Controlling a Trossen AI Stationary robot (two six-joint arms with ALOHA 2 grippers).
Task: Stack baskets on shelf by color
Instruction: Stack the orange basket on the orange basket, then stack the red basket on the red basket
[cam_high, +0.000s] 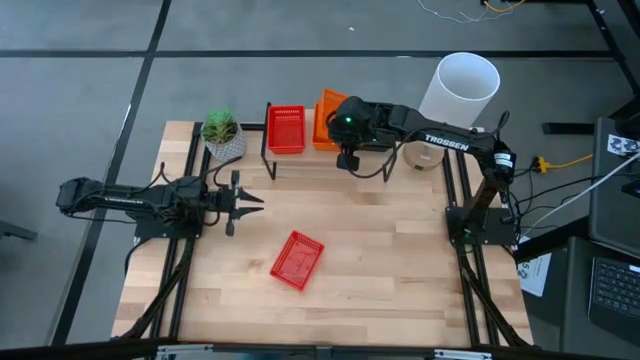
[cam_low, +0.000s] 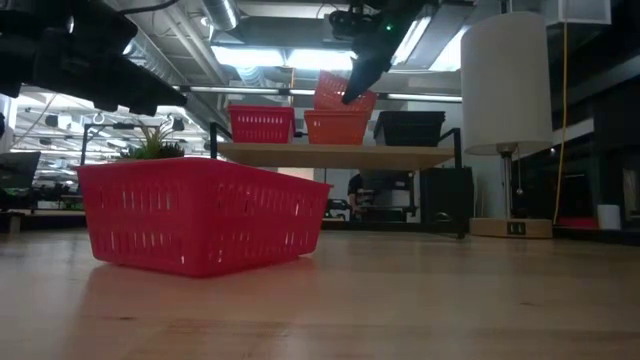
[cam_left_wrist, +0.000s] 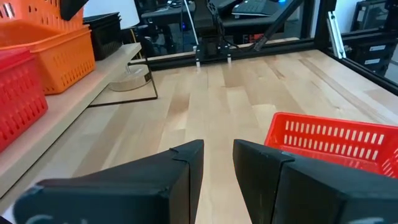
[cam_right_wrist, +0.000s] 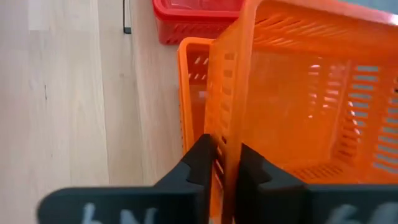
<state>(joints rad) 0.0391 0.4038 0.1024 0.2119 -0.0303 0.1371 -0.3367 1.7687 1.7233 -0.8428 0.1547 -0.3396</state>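
On the shelf stand a red basket, an orange basket and a black basket, side by side. My right gripper is above the orange one, shut on a second orange basket that is tilted over it. Another red basket lies upright on the tabletop, near the middle. My left gripper hovers open at the table's left, short of that red basket and touching nothing. My right gripper pinches a side wall of the tilted orange basket, one finger inside and one outside. The fingers come from above, pointing down. The basket hangs tilted, with its lower edge at the rim of the orange basket on the shelf.
A potted green plant stands at the shelf's left end. A lamp with a white shade and round wooden base stands at the far right corner. Bare tabletop lies right of the loose red basket.
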